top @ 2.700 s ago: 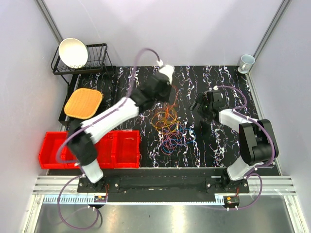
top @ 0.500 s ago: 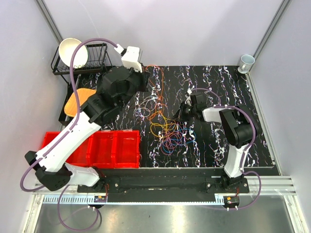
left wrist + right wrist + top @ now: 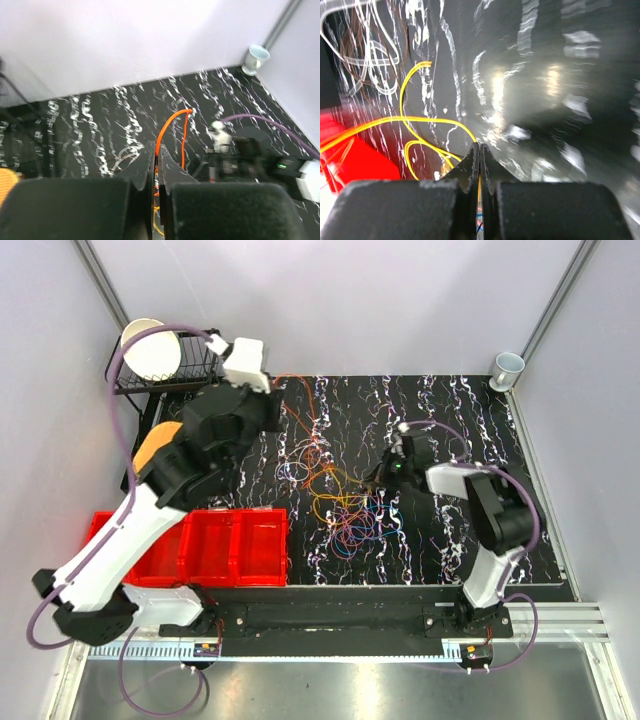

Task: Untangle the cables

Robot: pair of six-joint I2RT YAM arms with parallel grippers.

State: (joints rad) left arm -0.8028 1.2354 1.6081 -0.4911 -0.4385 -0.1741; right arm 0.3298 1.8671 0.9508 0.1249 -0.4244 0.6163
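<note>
Top external view, going from the left: a white bowl (image 3: 150, 348) is propped in a black wire rack (image 3: 205, 365) in the far corner. Nearer than that there's an orange pad (image 3: 148, 450), half hidden under the left arm, and then a row of red bins (image 3: 235, 545) beside the black squiggle-patterned mat (image 3: 470, 420). The left arm reaches up over the far left corner of the mat, right next to the rack. In the left wrist view the left gripper (image 3: 156, 154) has its jaws pinched shut on an orange cable (image 3: 185, 111). That strand comes out from between the fingertips, arcs up and over, and drops back down towards the pile. The rest of the cables (image 3: 345, 505) sit as one loose tangle around the middle of the mat, with orange, yellow, whitish, blue and purple loops all overlapping. A few strands trail off towards the left gripper. The right gripper (image 3: 480, 150) is down low at the right edge of the tangle. Its wrist view is pretty blurry, but you can see the jaws closed tight with a yellow cable (image 3: 420, 119) running right into the tips. More yellow loops curl on the mat just to the left of it. Way off at the far right corner of the mat there's a pale mug (image 3: 508, 368), well apart from everything else.
</note>
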